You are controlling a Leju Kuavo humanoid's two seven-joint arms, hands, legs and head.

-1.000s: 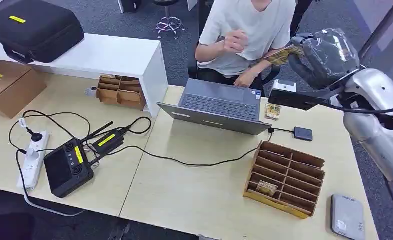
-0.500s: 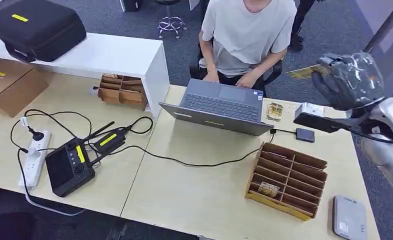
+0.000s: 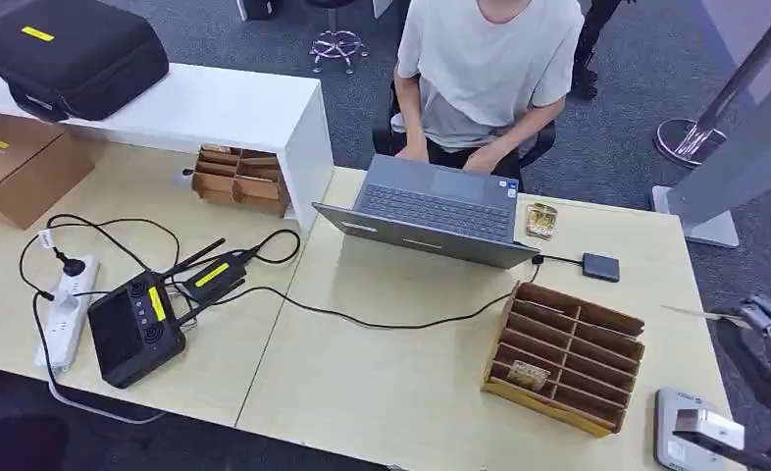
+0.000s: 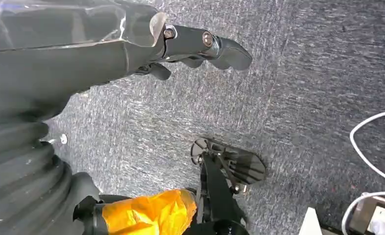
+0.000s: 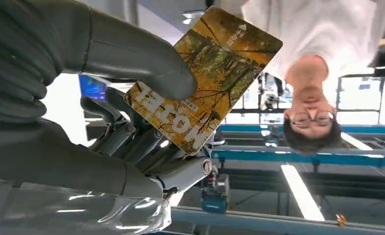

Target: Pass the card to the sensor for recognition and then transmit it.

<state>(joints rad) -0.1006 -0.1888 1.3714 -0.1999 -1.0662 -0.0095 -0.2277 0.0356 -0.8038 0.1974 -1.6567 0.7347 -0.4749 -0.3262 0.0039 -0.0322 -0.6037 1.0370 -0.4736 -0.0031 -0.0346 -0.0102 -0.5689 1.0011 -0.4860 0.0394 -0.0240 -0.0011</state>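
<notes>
My right hand (image 3: 769, 353) hangs low at the table's right edge, beyond the cardboard divider box (image 3: 563, 353). It pinches a card (image 5: 205, 81) printed with an autumn forest between thumb and fingers (image 5: 146, 73). From the head the card (image 3: 700, 314) appears edge-on as a thin sliver. A flat grey reader pad (image 3: 676, 442) lies at the table's near right corner, just below the hand and partly hidden by my wrist. A small dark box (image 3: 599, 266) is wired to the laptop (image 3: 431, 206). My left hand (image 4: 200, 44) hangs over the carpet holding nothing.
A person sits behind the laptop with both hands at it. More cards (image 3: 540, 220) lie beside the laptop, and one card (image 3: 526, 374) sits in a divider slot. A controller (image 3: 131, 329), cables and a power strip (image 3: 65, 309) are on the left table.
My right hand has dropped with the card from high near the person down to the table's right edge. The person's raised hand went back to the laptop.
</notes>
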